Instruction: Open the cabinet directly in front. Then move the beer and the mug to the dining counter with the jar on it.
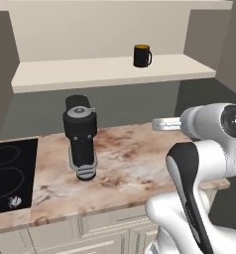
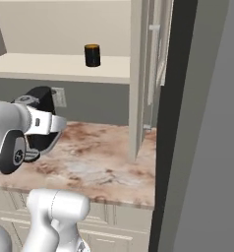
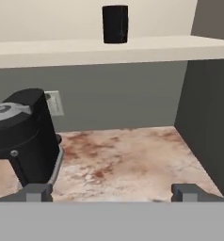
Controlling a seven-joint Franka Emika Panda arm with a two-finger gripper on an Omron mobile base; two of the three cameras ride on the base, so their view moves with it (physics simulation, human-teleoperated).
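Observation:
The cabinet stands open, its door (image 2: 140, 74) swung out to the right and its pale shelf (image 1: 90, 73) bare to view. The mug (image 1: 142, 55) (image 2: 92, 55) (image 3: 115, 23), dark with a yellow-orange inside, stands alone on that shelf, handle to the right in the left base view. My gripper (image 3: 113, 193) is open with nothing between its fingertips (image 3: 38, 192). It hovers over the marbled counter, well below and in front of the mug. The beer, the dining counter and the jar are out of view.
A black coffee machine (image 1: 80, 136) (image 3: 24, 134) stands on the marbled counter (image 1: 135, 166), left of the gripper. A black cooktop (image 1: 11, 168) lies at the far left. A wall outlet (image 3: 53, 103) is behind the machine. A dark tall panel (image 2: 197, 123) closes the right side.

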